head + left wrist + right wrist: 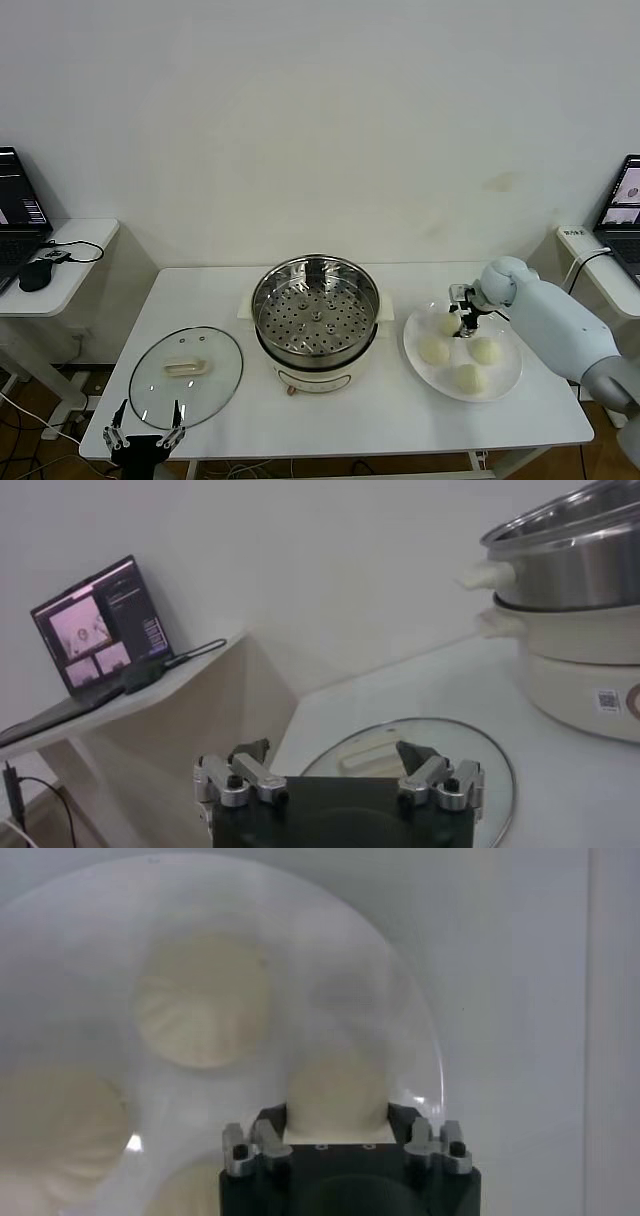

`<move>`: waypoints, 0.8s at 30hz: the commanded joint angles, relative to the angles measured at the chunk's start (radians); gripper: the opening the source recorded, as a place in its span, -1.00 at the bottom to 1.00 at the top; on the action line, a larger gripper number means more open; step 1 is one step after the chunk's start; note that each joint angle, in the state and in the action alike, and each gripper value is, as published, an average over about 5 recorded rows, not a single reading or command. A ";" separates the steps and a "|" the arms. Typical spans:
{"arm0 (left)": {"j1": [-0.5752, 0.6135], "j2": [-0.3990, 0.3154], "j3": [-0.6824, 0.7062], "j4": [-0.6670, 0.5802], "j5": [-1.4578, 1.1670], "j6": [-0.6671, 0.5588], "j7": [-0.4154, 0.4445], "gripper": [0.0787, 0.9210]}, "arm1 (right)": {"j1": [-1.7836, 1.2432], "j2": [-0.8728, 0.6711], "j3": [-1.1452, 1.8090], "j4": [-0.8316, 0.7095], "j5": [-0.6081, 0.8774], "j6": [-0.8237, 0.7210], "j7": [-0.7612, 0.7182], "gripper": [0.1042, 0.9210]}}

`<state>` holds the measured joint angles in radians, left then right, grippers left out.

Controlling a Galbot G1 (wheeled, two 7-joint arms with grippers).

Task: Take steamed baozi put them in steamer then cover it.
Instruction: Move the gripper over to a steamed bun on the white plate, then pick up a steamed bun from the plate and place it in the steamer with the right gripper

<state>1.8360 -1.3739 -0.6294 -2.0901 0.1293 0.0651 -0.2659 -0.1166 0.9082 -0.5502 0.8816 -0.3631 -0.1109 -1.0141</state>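
A white table (400,410) filled the middle of the head view, with a side desk (70,265) on the robot's left carrying a laptop (15,215) and a mouse (35,275). At the table's centre stood the steamer (316,310), a shiny steel pot on a white base, uncovered, its perforated tray bare. On the table to its left lay the cover (186,375), a glass lid resting flat with its cream handle up. To the steamer's right sat a white plate (505,385) holding all four buns: one at the back (449,323), one on the left (433,350), one on the right (484,350) and one at the front (468,378). The right gripper (466,322) was down over the plate, just beside the back bun; in the right wrist view a bun (336,1093) sat between the fingers (262,1140), but whether they pressed it could not be told. The left gripper (145,435) hung at the table's near edge beside the lid, its fingers (248,752) spread wide and holding nothing
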 commanded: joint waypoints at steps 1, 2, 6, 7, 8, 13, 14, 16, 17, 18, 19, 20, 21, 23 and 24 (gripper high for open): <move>0.000 0.000 0.000 -0.001 0.001 -0.001 -0.001 0.77 | 0.014 -0.015 -0.017 0.028 0.024 -0.005 -0.010 0.17; 0.001 0.000 0.001 -0.002 0.001 -0.001 -0.001 0.77 | 0.022 -0.027 -0.025 0.049 0.041 -0.010 -0.011 0.16; 0.003 0.001 0.002 -0.001 0.001 -0.001 -0.001 0.77 | 0.092 -0.093 -0.088 0.158 0.130 -0.036 -0.021 0.16; 0.003 0.002 0.002 -0.001 -0.001 -0.001 -0.001 0.77 | 0.119 -0.110 -0.110 0.185 0.154 -0.042 -0.023 0.17; 0.003 0.004 0.001 -0.002 -0.004 -0.001 -0.001 0.77 | 0.150 -0.125 -0.132 0.210 0.180 -0.048 -0.024 0.17; 0.003 0.011 0.004 -0.007 -0.020 -0.001 0.000 0.77 | 0.358 -0.182 -0.276 0.317 0.334 -0.075 -0.033 0.19; 0.003 0.012 0.005 -0.008 -0.021 -0.003 0.000 0.77 | 0.401 -0.183 -0.304 0.331 0.368 -0.079 -0.034 0.19; 0.002 0.012 0.009 -0.011 -0.021 -0.008 0.001 0.77 | 0.496 -0.170 -0.362 0.352 0.439 -0.084 -0.034 0.20; 0.002 0.013 0.011 -0.012 -0.021 -0.011 0.001 0.77 | 0.544 -0.156 -0.392 0.358 0.469 -0.085 -0.033 0.20; 0.002 0.014 0.013 -0.015 -0.021 -0.013 0.001 0.77 | 0.587 -0.139 -0.420 0.362 0.496 -0.084 -0.032 0.20; 0.001 0.015 0.015 -0.017 -0.021 -0.015 0.001 0.77 | 0.632 -0.119 -0.451 0.364 0.523 -0.081 -0.030 0.20; 0.001 0.017 0.016 -0.020 -0.021 -0.015 0.001 0.77 | 0.671 -0.096 -0.479 0.365 0.546 -0.077 -0.027 0.20; 0.001 0.019 0.016 -0.023 -0.022 -0.016 0.001 0.77 | 0.703 -0.074 -0.505 0.366 0.566 -0.074 -0.023 0.20; 0.000 0.023 0.015 -0.029 -0.025 -0.016 0.001 0.77 | 0.749 -0.023 -0.549 0.364 0.601 -0.063 -0.013 0.20; -0.001 0.024 0.015 -0.031 -0.027 -0.016 0.001 0.77 | 0.763 0.003 -0.566 0.362 0.614 -0.057 -0.007 0.20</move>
<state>1.8352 -1.3487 -0.6174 -2.1205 0.1025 0.0517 -0.2661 0.3639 0.8285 -0.9102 1.1715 0.0475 -0.1701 -1.0287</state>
